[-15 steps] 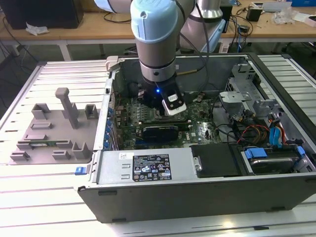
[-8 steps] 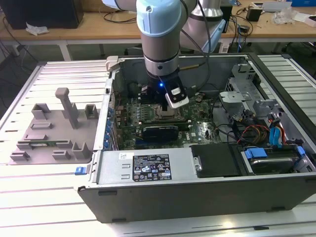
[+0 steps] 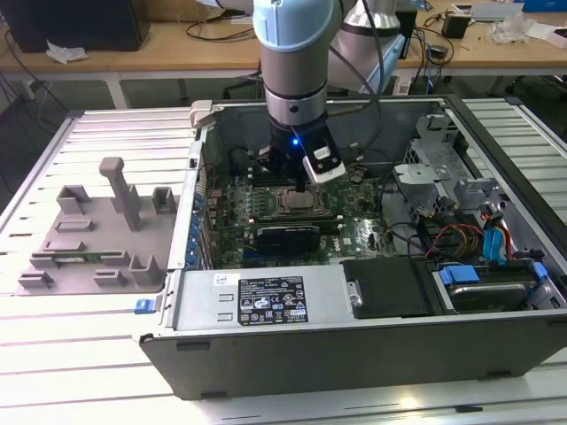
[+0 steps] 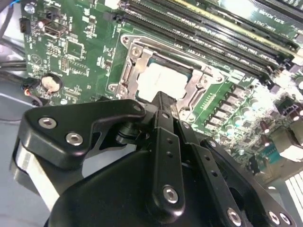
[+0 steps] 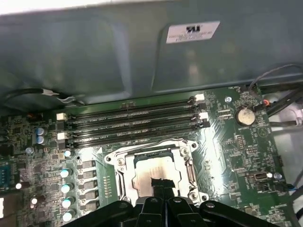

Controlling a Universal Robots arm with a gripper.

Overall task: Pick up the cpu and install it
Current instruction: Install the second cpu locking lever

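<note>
Both wrist views put the chip [image 4: 163, 80] inside the socket frame [image 5: 156, 172] — gripper [image 4: 163, 97] fingers pinched together just above it, so seating looks largely done.

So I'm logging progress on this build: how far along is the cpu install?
The cpu already lies inside the socket frame on the motherboard, so pickup and placing look done. The claw hovers right over the chip; it is not gripping it. Full seating is not confirmed.
</note>
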